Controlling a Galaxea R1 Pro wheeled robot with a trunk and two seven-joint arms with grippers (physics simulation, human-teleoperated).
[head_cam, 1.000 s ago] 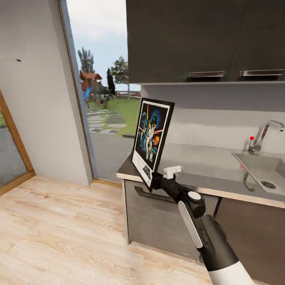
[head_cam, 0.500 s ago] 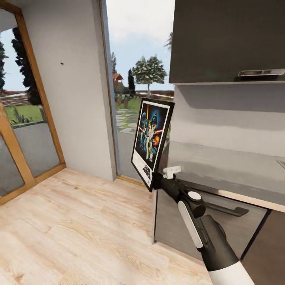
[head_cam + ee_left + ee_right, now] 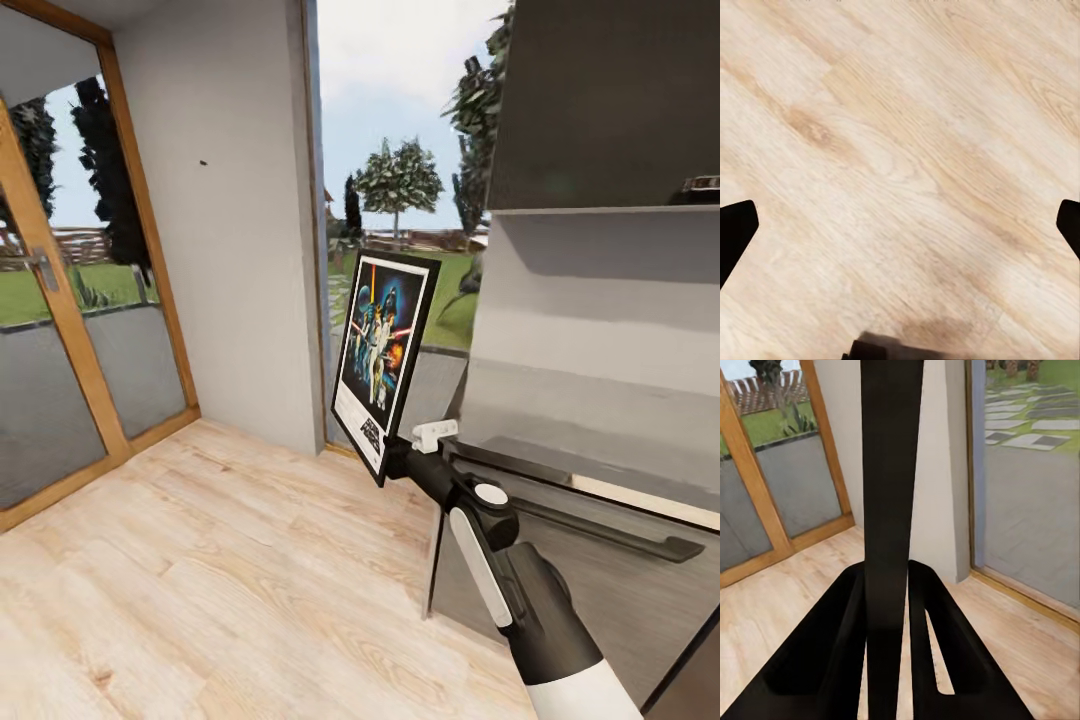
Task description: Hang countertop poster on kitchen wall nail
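The poster (image 3: 383, 362), black-framed with colourful figures and a white title strip, stands upright in front of me, its lower corner clamped by my right gripper (image 3: 392, 461). In the right wrist view the poster (image 3: 891, 495) appears edge-on as a black strip between the two dark fingers (image 3: 937, 652), and the gripper (image 3: 888, 577) is shut on it. A wall nail (image 3: 203, 162) is a dark speck high on the light grey wall, left of the poster. The countertop (image 3: 600, 440) runs along the right. My left gripper (image 3: 900, 225) hangs open over the wood floor.
A wood-framed glass door (image 3: 60, 300) fills the left. A tall glass opening (image 3: 400, 200) onto the garden lies behind the poster. Dark upper cabinets (image 3: 610, 100) and a lower cabinet with a long handle (image 3: 600, 530) stand at the right. Light wood floor (image 3: 200, 580) spreads in front.
The whole view has swung left: the sink and tap left the picture and the glass door came in. The poster stays held in the same place before me.
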